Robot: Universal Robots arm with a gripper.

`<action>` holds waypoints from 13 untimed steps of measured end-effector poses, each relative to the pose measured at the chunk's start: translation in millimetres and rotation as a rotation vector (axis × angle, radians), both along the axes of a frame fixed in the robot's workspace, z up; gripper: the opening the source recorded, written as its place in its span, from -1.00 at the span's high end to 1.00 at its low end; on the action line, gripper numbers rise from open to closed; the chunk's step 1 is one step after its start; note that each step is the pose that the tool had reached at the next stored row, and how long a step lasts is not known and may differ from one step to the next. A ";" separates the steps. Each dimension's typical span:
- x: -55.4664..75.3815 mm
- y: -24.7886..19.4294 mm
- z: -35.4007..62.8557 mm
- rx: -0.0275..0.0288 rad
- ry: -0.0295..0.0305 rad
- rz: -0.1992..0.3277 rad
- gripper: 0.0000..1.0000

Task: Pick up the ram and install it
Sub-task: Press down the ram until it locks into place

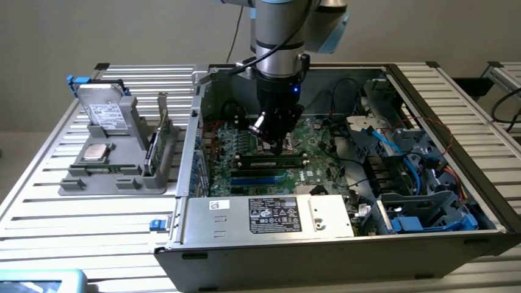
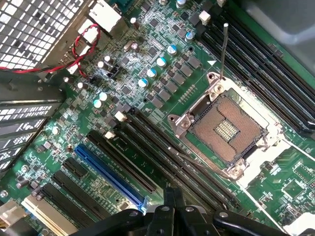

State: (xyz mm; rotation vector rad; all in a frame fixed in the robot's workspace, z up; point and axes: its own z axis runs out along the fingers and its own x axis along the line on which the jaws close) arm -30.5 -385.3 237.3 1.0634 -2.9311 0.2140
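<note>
Claw: I saw its fingers together, low over the motherboard.
Ram: lying along a memory slot, just beneath.
Risk: I feared uneven pressing could leave one end unseated.

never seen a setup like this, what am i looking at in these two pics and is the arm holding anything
A robot arm reaches down into an open computer case standing on a slatted metal table. The exterior view looks on from outside; the wrist view comes from a camera on the arm, looking down at the green motherboard with its empty processor socket and long black memory slots. Its pincer is shut, just above a ram stick lying along the slots. It grips nothing. A grey parts holder sits beside the case.
</note>
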 end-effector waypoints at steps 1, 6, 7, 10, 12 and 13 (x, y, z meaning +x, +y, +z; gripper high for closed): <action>0.0 0.0 0.0 -0.0001 -0.0014 -0.014 0.79; -0.1 0.0 0.0 -0.0002 -0.0059 -0.082 0.79; -0.1 0.0 0.0 -0.0001 -0.0066 -0.096 0.79; -0.1 0.0 0.0 -0.0002 -0.0086 -0.139 0.79; -0.1 0.0 0.0 -0.0002 -0.0098 -0.167 0.79; -0.1 0.0 0.0 -0.0002 -0.0104 -0.181 0.79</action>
